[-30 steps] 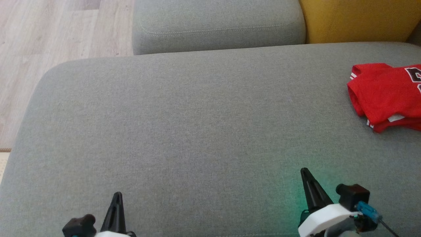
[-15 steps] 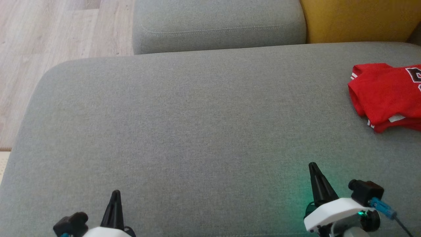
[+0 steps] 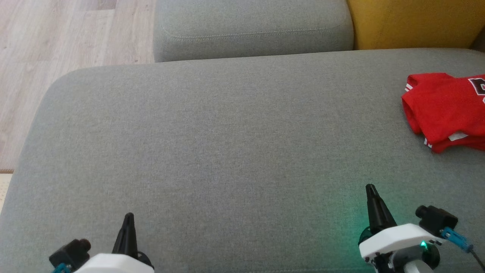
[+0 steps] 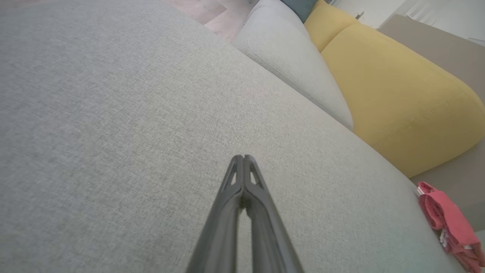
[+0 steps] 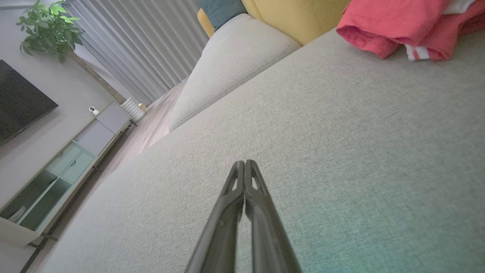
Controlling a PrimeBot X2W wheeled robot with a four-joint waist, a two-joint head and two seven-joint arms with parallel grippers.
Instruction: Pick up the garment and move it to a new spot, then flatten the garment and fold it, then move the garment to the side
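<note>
Since a second ago: right pincer [image 3: 370, 188] slid out to the robot's right and a little forward over the seat; left pincer [image 3: 129, 217] drifted slightly left. Garment hasn't shifted.

Both pincers are pinched together, fingers tip to tip, holding nothing. Wrist views confirm it: each pair of dark fingers meets at the tip over bare grey fabric. Both hover low over the near edge of the grey sofa seat [image 3: 227, 132], well apart from each other. There is a green glow on the fabric by the right pincer.

The red garment [image 3: 443, 106] lies on the seat at its far right, well away from both pincers and nearer the right one. It looks folded into a stacked bundle with white trim and a bit of dark lettering, but the head view cuts it at the frame edge, so the full shape is unclear.

A grey cushion [image 3: 250, 26] sits behind the seat, with a yellow cushion [image 3: 413, 22] beside it on the right. The wood floor [image 3: 57, 45] is at the left. The right wrist view also shows curtains [image 5: 144, 45], a plant [image 5: 49, 26] and a low cabinet [image 5: 57, 170].
</note>
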